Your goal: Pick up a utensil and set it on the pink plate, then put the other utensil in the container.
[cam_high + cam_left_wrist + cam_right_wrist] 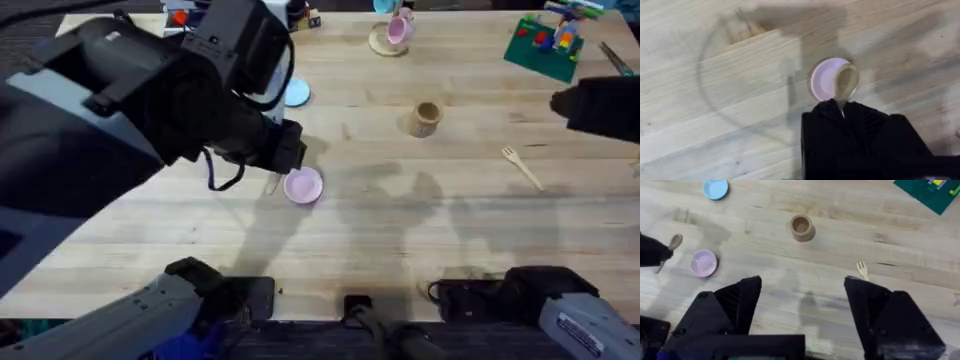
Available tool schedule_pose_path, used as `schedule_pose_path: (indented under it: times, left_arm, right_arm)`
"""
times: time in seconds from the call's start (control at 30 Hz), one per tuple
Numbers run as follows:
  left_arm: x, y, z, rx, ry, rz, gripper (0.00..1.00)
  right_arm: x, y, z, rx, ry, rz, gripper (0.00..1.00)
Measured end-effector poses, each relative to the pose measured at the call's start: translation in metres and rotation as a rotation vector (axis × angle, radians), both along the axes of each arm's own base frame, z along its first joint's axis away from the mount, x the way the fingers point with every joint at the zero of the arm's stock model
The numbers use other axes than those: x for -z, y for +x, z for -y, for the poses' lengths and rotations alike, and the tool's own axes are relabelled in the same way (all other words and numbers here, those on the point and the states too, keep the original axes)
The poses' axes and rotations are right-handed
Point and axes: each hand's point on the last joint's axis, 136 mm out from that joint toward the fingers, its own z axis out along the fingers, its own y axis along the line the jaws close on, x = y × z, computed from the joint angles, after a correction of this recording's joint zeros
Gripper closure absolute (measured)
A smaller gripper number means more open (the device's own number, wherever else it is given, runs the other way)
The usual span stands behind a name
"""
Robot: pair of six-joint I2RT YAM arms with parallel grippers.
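My left gripper (840, 106) is shut on the thin handle of the small wooden spoon (846, 80). In the left wrist view the spoon's rounded head lies over the edge of the pink plate (824, 80); whether it touches the plate I cannot tell. From overhead, the left gripper (283, 165) hangs just left of the pink plate (303, 186). The wooden fork (522, 167) lies flat on the table at the right, and the tan wooden container (425, 119) stands upright beyond it. My right gripper (802, 305) is open, holds nothing, and hovers high above the table.
A light-blue plate (296, 94) lies behind the left arm. A pink mug (398, 32) on a saucer stands at the back centre. A green baseplate with bricks (548, 42) sits at the back right. Bare wood stretches between the pink plate and the fork.
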Motion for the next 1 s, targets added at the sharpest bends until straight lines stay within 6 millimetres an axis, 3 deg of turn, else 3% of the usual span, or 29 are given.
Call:
schedule_pose_path:
  times: [0.5, 1.0]
  left_arm:
    - [0.046, 0.013, 0.031, 0.080, 0.057, -0.098, 0.961]
    - [0.064, 0.022, 0.037, 0.018, 0.055, -0.128, 0.959]
  right_arm:
    - [0.000, 0.000, 0.000, 0.000, 0.000, 0.000, 0.005]
    - [0.000, 0.000, 0.000, 0.000, 0.000, 0.000, 0.005]
